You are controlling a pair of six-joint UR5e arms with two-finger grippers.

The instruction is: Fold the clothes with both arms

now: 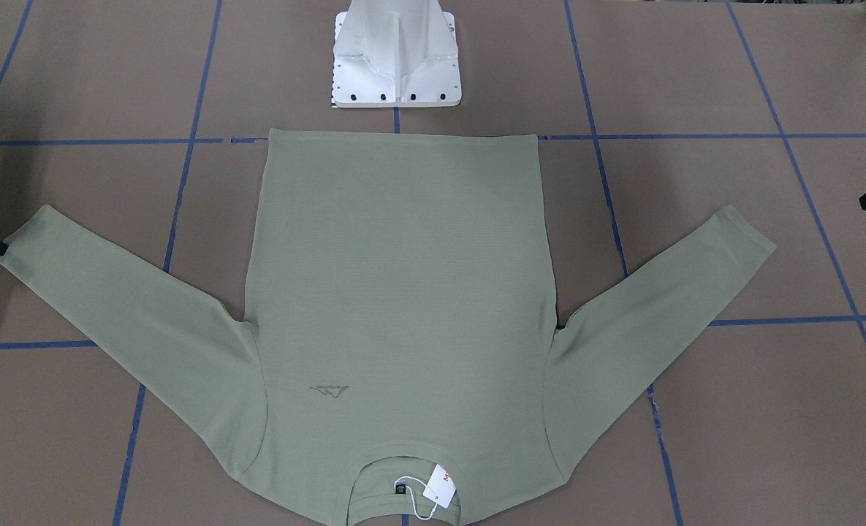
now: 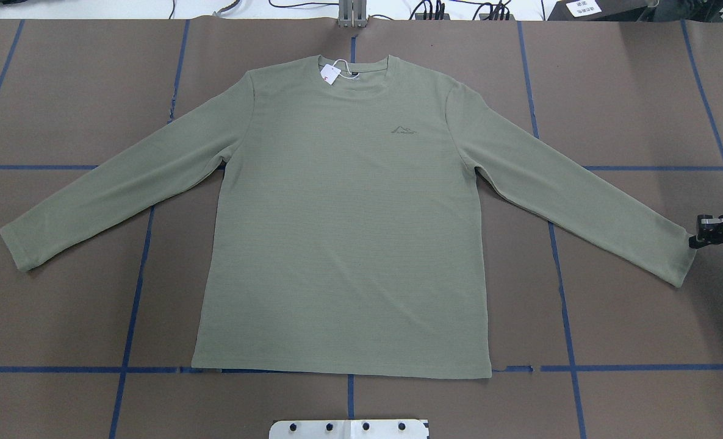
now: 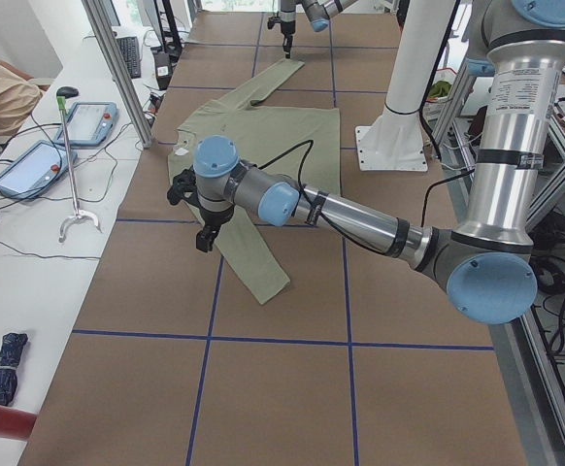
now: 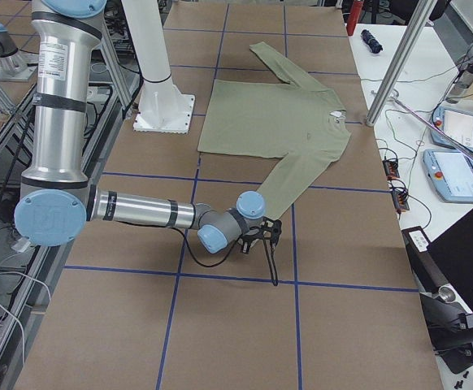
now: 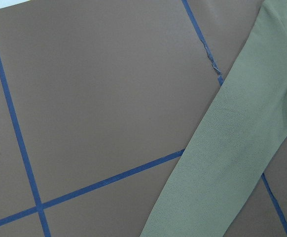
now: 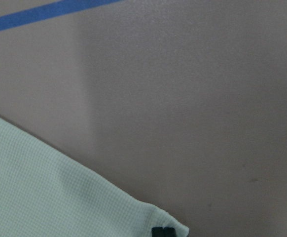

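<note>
Table (image 2: 62,317): brown surface, blue tape (image 2: 44,369) grid. White pedestal base (image 2: 349,428) at the robot's edge.

Shirt (image 2: 343,244): flat, front up, centred on the table. The hem is nearest the base and runs along a tape line. Both sleeves are spread out and angled back toward the robot.

Right gripper (image 2: 695,239): low over the table, at the cuff end of the right sleeve (image 2: 581,195) and touching the corner. The wrist view shows one black fingertip (image 6: 163,231) at that cuff corner. The fingers are shut; it cannot be told whether they are pinching cloth.

Left gripper (image 3: 204,239): pointing down over the table beside the left sleeve (image 2: 111,195), apart from it. The wrist view shows only sleeve and tape, with no fingers in it. Finger spacing cannot be told.

Farther out: a small tonal logo (image 2: 404,128) on the chest. The neck is at the far edge, with a white hang tag (image 2: 331,74) lying on the collar. Black cables (image 2: 434,9) run beyond the table edge.
</note>
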